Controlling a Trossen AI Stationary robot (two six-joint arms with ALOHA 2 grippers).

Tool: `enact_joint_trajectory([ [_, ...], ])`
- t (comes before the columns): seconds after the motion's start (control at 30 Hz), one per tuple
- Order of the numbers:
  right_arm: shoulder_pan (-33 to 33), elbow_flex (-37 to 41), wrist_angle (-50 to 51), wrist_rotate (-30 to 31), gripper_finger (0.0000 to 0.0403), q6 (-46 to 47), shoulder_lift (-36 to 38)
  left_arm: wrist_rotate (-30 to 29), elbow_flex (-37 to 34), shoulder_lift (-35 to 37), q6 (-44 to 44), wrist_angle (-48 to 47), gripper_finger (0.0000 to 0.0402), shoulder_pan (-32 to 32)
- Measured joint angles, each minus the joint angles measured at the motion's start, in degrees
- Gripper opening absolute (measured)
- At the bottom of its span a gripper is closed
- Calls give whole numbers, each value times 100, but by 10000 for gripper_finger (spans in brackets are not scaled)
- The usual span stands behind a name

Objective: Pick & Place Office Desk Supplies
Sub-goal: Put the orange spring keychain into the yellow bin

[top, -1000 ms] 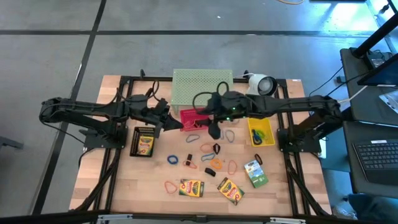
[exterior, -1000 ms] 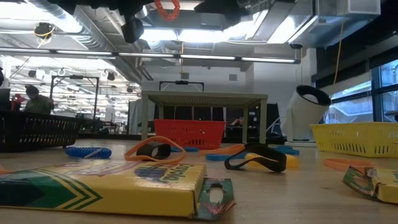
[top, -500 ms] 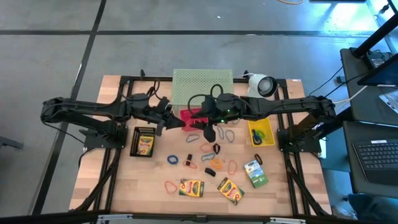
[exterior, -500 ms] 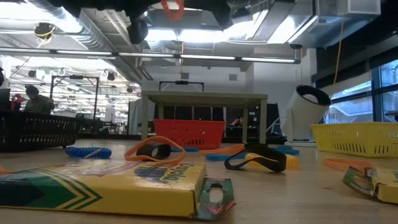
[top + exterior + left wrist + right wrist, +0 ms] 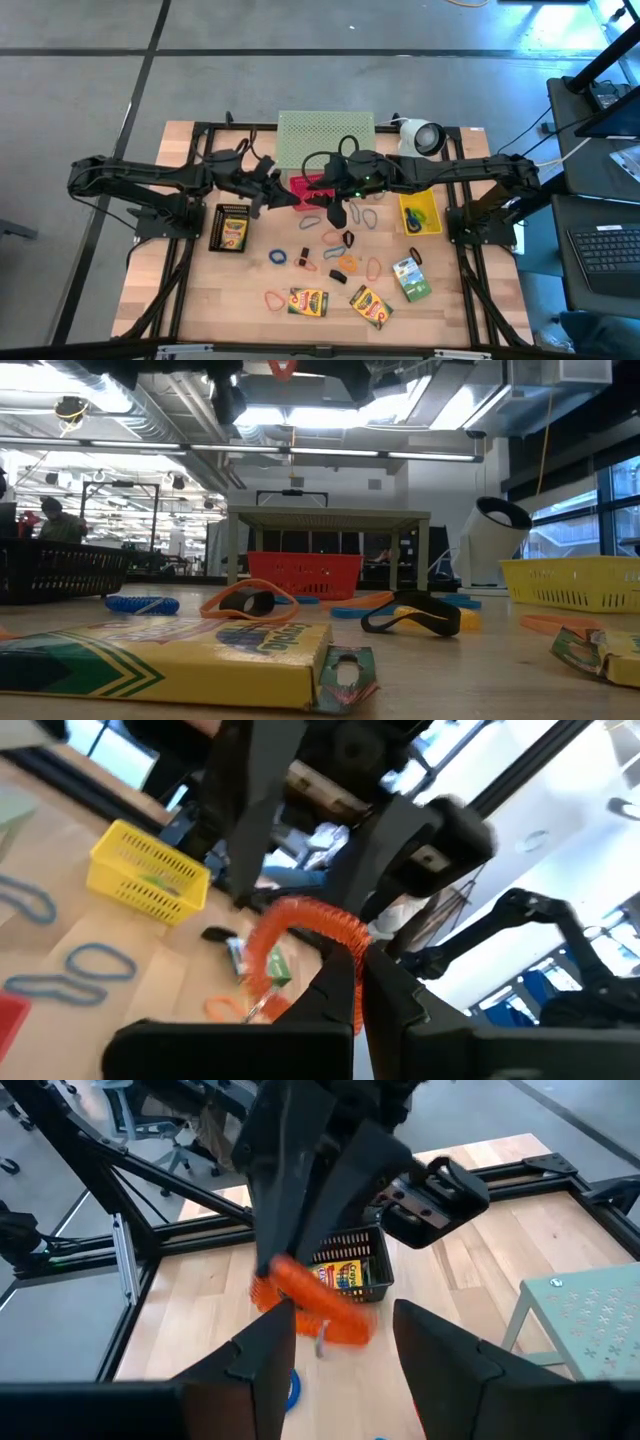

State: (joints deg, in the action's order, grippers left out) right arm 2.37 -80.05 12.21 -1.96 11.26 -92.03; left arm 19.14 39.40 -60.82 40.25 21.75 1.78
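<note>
High view: the left tool (image 5: 272, 189) and the right tool (image 5: 330, 206) now meet above the middle of the table (image 5: 200, 290), close over the red basket (image 5: 305, 187). Over the last second the right arm has drawn in toward the left one, and the left tool has edged slightly toward it. The orange band itself cannot be made out here. Crayon boxes (image 5: 308, 301), loose rubber bands (image 5: 277, 258) and clips lie scattered on the near half of the table; one crayon box sits in the black basket (image 5: 229, 226).

Low view: an orange rubber band (image 5: 281, 368) hangs at the very top edge, well above the table. It has shifted a little sideways and higher in the picture than a second ago. Nothing on the table surface has moved.

Left wrist view: the left tool (image 5: 357, 982) is pressed together, pinching the coiled orange band (image 5: 300, 920) at its fingertips. The right arm's dark fingers stand just beyond, either side of the band.

Right wrist view: the right tool (image 5: 335, 1335) is spread, with the orange band (image 5: 312, 1306) between its fingers (image 5: 268, 1342); the log of motion suggests it is narrowing. The left tool grips the band from the far side.

Judgement: a hand-over from left to right is under way. The right tool has not yet clamped, so the band remains the left tool's responsibility. Release before the right fingers bite would risk a drop.
</note>
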Motion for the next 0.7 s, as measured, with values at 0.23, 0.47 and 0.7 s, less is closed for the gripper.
enact_joint_trajectory([
  [0.23, 0, 0, -47, 0, 147, -37, -2, 43, 0, 0, 70, 118, 2, -2],
  [0.47, 0, 0, -123, 0, 101, -39, -2, 117, 0, 0, 115, 159, 2, -2],
  [0.7, -2, 0, -180, 0, 11, -79, -4, 166, 0, 0, 120, 289, 2, -1],
])
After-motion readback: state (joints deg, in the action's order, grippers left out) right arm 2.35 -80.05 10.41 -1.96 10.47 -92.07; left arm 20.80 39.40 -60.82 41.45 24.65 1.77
